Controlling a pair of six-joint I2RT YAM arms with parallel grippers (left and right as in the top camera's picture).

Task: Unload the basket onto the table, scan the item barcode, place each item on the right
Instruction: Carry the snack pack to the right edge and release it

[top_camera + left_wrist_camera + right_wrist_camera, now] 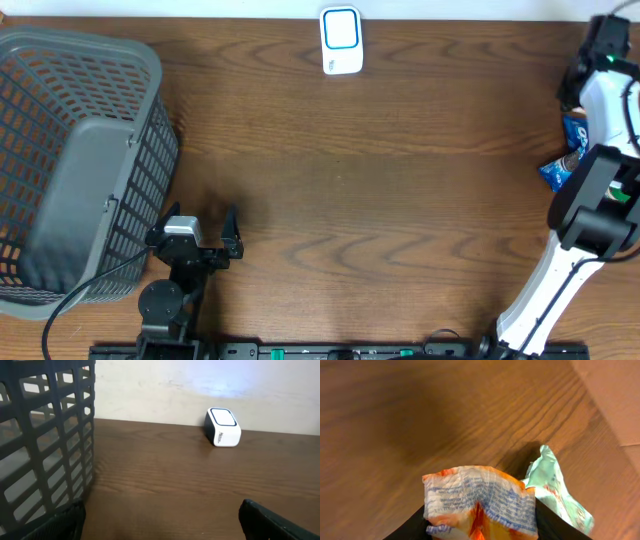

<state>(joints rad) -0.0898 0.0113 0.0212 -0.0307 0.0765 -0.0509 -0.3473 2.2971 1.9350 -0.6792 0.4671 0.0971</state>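
Two dark fingers [555, 527] of the right gripper [480, 527] were clamped on an orange packet [480, 500], one finger on each side of it. The packet was crinkled, orange and white, with small blue print facing the camera. I could not make out a barcode on it. Just behind it, to the right, a pale green packet [555, 485] lay on the table [395, 420]. I could not tell if the two packets touched. The table was brown wood with wavy lines, and a dark shadow fell on it behind the orange packet. From above, the right arm [590, 200] was at the right edge of the table and hid the orange packet. Some blue wrapper [556, 172] showed beside the arm.

Over on the left side, the left gripper [160, 527] was raised near the front edge, its fingers wide apart with nothing between them. A grey basket [155, 160] with holes in its sides stood just beside it. At the back edge of the table stood a small white scanner [341, 40] with a blue face, well apart from the orange packet. Behind it rose a pale wall [175, 380].
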